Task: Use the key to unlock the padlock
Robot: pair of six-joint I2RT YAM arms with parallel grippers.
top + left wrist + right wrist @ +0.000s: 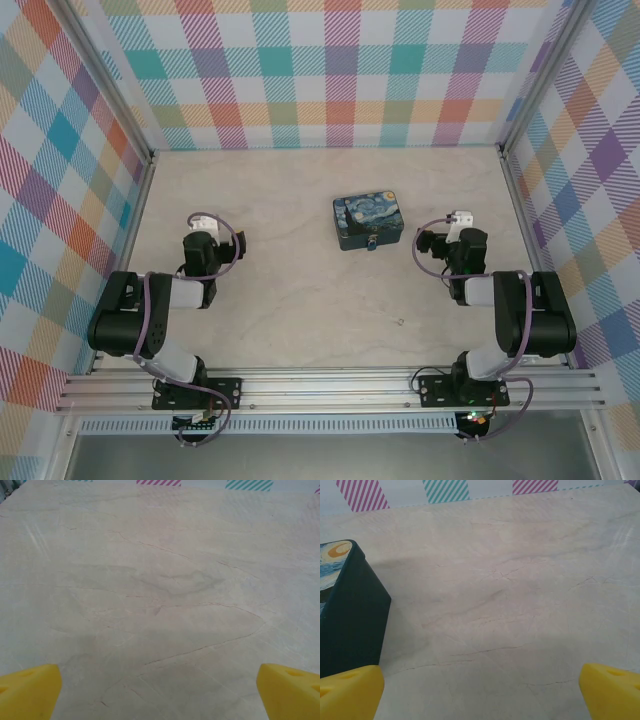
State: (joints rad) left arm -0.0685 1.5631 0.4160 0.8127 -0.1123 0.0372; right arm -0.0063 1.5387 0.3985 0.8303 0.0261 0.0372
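A tiny padlock [372, 241] hangs on the near face of the dark-blue starry-night box [367, 220] at mid-table. The key [400, 322] is a pale grey speck lying on the table nearer the arms, right of centre. My left gripper [240, 240] rests at the left, well away from the box, open with its yellow fingertips [30, 690] wide apart over bare table. My right gripper [422, 240] sits just right of the box, open, yellow fingertips [610, 687] spread; the box's dark side [350, 615] fills the left edge of the right wrist view.
The marbled beige table [300, 190] is bounded by checked walls on three sides and an aluminium rail [330, 385] at the near edge. Bare surface lies between the two arms and behind the box.
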